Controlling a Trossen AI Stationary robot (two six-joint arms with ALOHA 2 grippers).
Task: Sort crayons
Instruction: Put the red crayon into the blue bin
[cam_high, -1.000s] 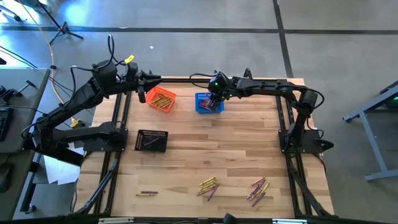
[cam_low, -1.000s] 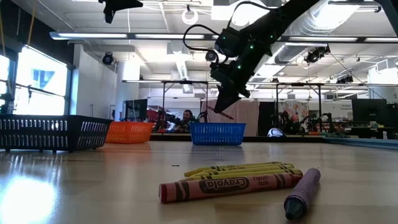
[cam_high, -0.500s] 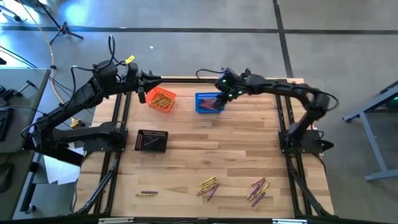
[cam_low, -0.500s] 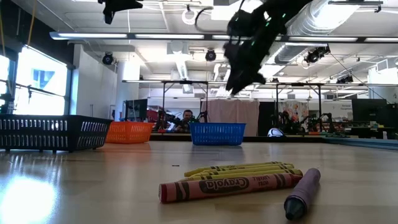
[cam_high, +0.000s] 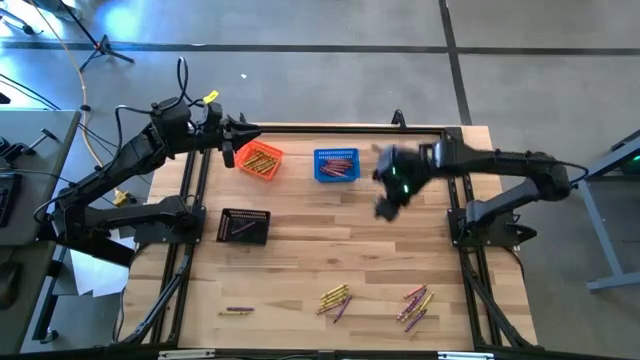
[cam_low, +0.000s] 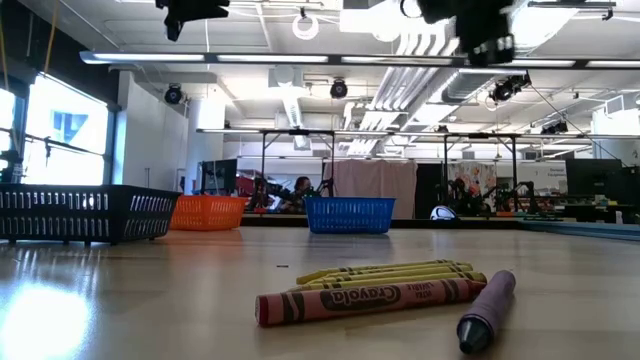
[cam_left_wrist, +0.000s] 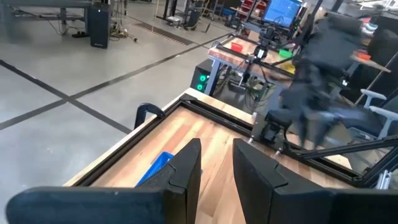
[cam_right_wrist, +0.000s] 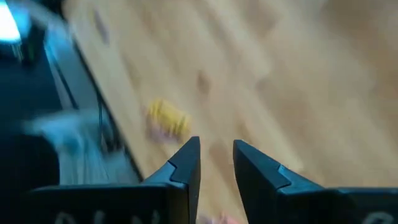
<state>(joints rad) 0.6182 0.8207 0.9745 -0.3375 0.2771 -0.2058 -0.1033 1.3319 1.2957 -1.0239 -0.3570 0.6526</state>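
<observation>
Crayons, loose: small pair (cam_high: 238, 310) at the near left of the table; yellow-and-purple cluster (cam_high: 335, 298) near the middle; mixed cluster (cam_high: 416, 306) to its right. All lie flat, unsorted.
Left gripper (cam_left_wrist: 216, 163): parked at the far left corner, beside the orange basket (cam_high: 259, 159); fingers slightly apart with only a narrow gap, nothing between them.
Black basket (cam_high: 244, 226): left of centre, a purple crayon or two inside.
Blue basket (cam_high: 336, 165): far edge, holding red and purple sticks.
Right gripper (cam_high: 388, 207): in the air over bare wood, right of the blue basket, well apart from the loose crayons; fingers a narrow gap apart, empty.
Risk, crowding: the sticks touch one another in each cluster, so a pinch could catch two colours at once or scatter neighbours.
Risk, rolling: a round crayon nudged off-centre could roll toward the near edge.
Risk, narrow gap: I judge the fingers just wide enough apart to straddle a stick, with little room to spare.
</observation>
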